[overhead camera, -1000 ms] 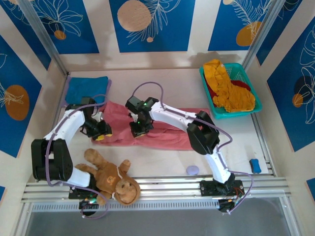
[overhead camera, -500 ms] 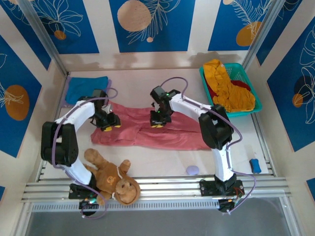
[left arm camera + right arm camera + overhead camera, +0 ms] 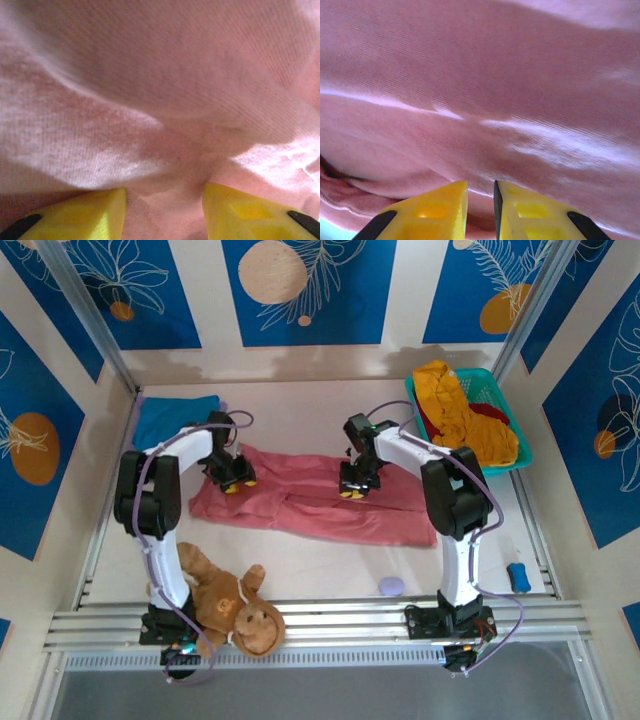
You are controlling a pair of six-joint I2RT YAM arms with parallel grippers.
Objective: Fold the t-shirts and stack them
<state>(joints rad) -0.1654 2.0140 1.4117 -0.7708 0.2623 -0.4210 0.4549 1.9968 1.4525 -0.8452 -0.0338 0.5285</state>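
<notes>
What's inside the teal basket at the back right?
A mustard-yellow t-shirt lies heaped in the teal basket, with dark red cloth showing beside it. Anything beneath them is covered.

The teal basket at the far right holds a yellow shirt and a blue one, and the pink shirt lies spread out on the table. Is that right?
Not quite. In the top external view the teal basket holds the yellow shirt and a dark red shirt, not a blue one. The blue shirt lies on the table in the far left corner. The pink shirt does lie spread out on the table.
</notes>
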